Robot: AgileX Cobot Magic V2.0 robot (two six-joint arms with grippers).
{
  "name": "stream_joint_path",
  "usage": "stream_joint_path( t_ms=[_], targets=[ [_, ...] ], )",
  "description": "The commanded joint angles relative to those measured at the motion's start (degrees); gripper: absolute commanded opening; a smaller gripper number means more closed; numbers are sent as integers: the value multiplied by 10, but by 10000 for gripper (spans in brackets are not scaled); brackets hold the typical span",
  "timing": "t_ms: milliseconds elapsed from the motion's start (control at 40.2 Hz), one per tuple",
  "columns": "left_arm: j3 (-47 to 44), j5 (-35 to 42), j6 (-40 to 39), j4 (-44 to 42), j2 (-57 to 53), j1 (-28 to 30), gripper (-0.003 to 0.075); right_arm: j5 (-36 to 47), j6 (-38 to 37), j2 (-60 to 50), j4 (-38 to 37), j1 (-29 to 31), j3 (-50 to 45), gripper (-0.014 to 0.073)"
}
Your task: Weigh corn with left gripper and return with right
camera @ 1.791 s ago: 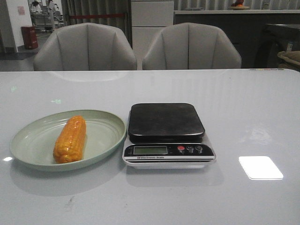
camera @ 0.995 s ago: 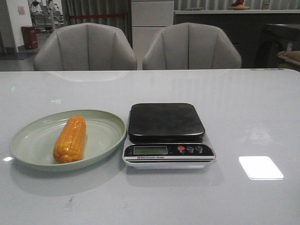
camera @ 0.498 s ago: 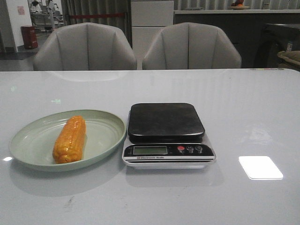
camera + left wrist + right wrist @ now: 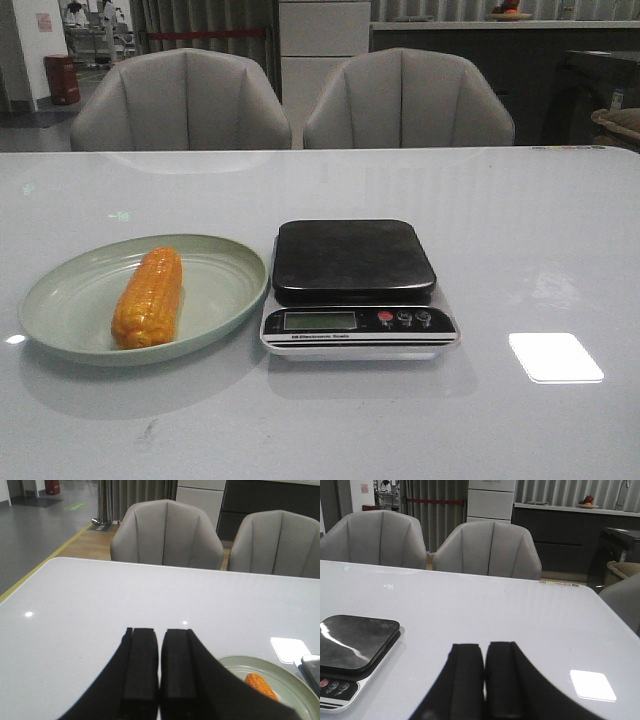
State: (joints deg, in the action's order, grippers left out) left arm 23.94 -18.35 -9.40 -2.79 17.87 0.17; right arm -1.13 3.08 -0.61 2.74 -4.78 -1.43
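Note:
The orange-yellow corn [image 4: 148, 297] lies lengthwise on a pale green plate [image 4: 215, 262] at the table's left; its tip shows in the left wrist view [image 4: 261, 686]. The kitchen scale [image 4: 354, 285] stands just right of the plate, its dark platform bare. Neither gripper shows in the front view. My left gripper [image 4: 160, 635] is partly open and empty above the table, with the plate [image 4: 240, 662] off to its side. My right gripper [image 4: 484, 650] is partly open and empty, with the scale [image 4: 355, 642] off to its side.
Two grey chairs [image 4: 182, 100] [image 4: 408, 98] stand behind the table's far edge. A bright patch of reflected light [image 4: 555, 357] lies on the tabletop right of the scale. A dark counter runs along the back right.

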Motion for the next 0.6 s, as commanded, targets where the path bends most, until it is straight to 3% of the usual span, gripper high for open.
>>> stream_joint_path(
  t_ms=[0,199,274,423,572],
  targets=[
    [13,38,0,8,10,-6,120,48,4,-10,-7,5,-3,178],
    [14,25,0,9,31,-39,163,48,4,-10,-7,5,-3,178],
    [16,22,0,7,42,-56,249,48,4,-10,-7,5,-3,178],
    [44,-15,2,6,76,-91,497,48,4,-10,-7,5,-3,178],
    [75,-29,2,22,132,-123,556,48,4,-11,-7,5,-3,178]
  ],
)
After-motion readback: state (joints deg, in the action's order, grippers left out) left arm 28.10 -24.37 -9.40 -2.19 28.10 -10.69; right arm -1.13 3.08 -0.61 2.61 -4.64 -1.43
